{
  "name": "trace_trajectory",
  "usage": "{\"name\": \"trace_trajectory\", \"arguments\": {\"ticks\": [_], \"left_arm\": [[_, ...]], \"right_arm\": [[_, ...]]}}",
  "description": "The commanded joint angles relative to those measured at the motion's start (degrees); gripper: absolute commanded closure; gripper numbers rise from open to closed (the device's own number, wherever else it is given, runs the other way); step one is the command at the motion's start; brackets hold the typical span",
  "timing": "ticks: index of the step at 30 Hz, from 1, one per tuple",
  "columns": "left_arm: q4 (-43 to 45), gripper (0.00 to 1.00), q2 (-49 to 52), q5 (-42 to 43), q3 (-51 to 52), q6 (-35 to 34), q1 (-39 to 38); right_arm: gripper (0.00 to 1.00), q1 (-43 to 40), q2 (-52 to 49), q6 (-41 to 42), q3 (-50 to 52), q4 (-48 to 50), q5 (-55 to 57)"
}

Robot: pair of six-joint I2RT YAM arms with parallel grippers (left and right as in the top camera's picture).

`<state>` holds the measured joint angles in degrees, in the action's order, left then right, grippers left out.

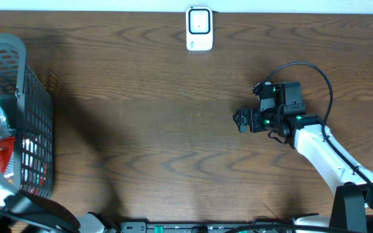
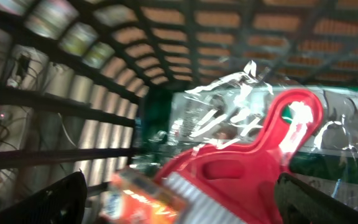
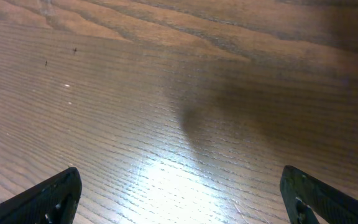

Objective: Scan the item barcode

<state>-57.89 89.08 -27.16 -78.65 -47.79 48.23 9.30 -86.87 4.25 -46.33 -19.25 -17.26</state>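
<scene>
Grey mesh basket (image 1: 36, 110) holds a red plastic tool (image 2: 241, 168) beneath the gaping, empty left claw (image 2: 179, 190); right claw (image 3: 180, 177) likewise.

Dark brown wood-grain surface (image 1: 173, 129), with a soft glare patch in the right wrist view. Grey mesh basket (image 1: 36, 110) stands on it at the left edge, partly cut off by the frame. Small white scanner (image 1: 199, 28) sits at the far edge, about centre, well apart from the basket.
</scene>
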Motion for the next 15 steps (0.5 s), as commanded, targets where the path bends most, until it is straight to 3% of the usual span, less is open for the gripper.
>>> {"name": "trace_trajectory", "arguments": {"ticks": [1,7,15], "left_arm": [[1.84,0.04,3.13,6.16,0.87,1.66,-0.15],[8.96,0.04,4.72,11.93,0.85,4.37,-3.39],[17.22,0.04,5.01,12.61,0.85,4.68,-8.04]], "right_arm": [[0.01,0.55,-0.48,-0.83,0.39,0.22,-1.03],[0.01,0.55,-0.48,-1.62,0.39,0.17,-1.01],[0.01,0.55,-0.48,-2.21,0.39,-0.48,0.55]]}}
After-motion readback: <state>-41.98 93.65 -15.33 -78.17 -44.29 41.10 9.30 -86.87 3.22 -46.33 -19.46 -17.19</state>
